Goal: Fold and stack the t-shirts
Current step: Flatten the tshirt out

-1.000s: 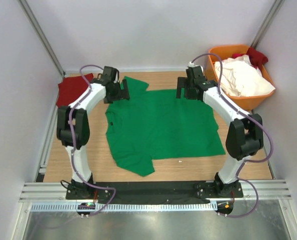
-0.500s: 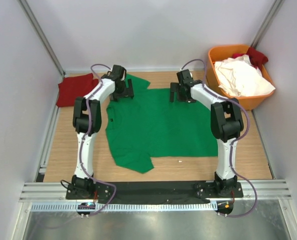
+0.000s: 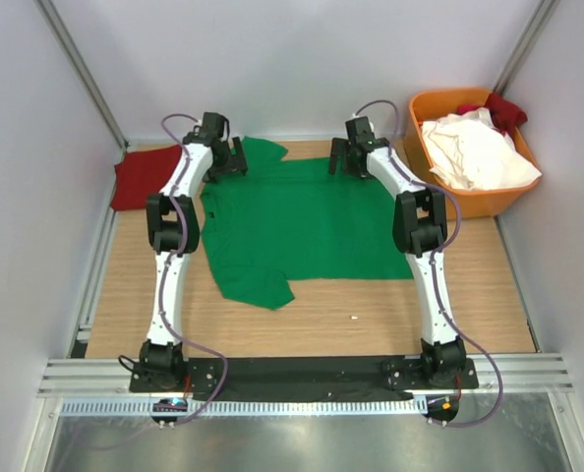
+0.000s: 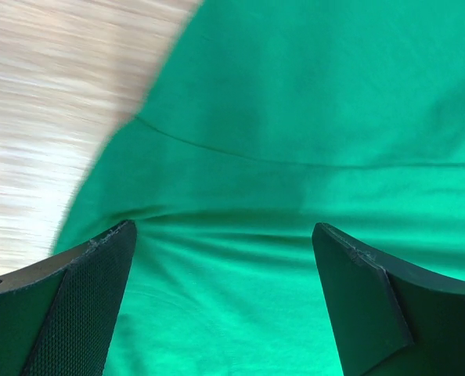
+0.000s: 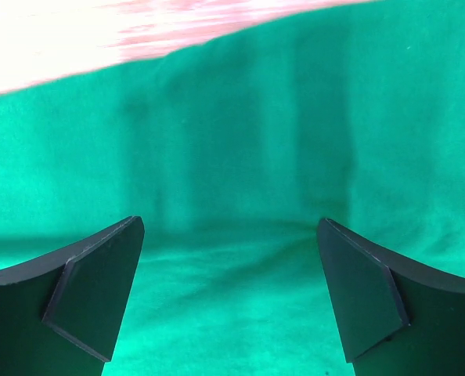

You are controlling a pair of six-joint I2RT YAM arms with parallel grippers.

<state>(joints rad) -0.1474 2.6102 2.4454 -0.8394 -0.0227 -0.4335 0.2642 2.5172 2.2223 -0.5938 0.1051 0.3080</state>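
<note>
We see the bright green t-shirt (image 3: 302, 231) spread flat on the wooden counter (image 3: 371, 320), now lying nearer the far wall than a second ago. Both arms have stretched out to its far edge. The left end effector (image 3: 235, 159) is over the far sleeve and the right end effector (image 3: 338, 162) over the far side, each with fingers wide apart, gripping nothing. A dark red t-shirt (image 3: 140, 175) lies far left. We judge the flattening is nearly finished and the folding not yet begun.

Bright green cotton t-shirt (image 4: 295, 117) fills pretty much the whole shot, a seam curving across the middle. Pale wooden tabletop (image 4: 52, 94) peeks in at 10 o'clock. The left gripper (image 4: 223, 235) has its black textured fingers (image 4: 84, 305) wide apart at 7 and 5 o'clock, only cloth between them.
</note>
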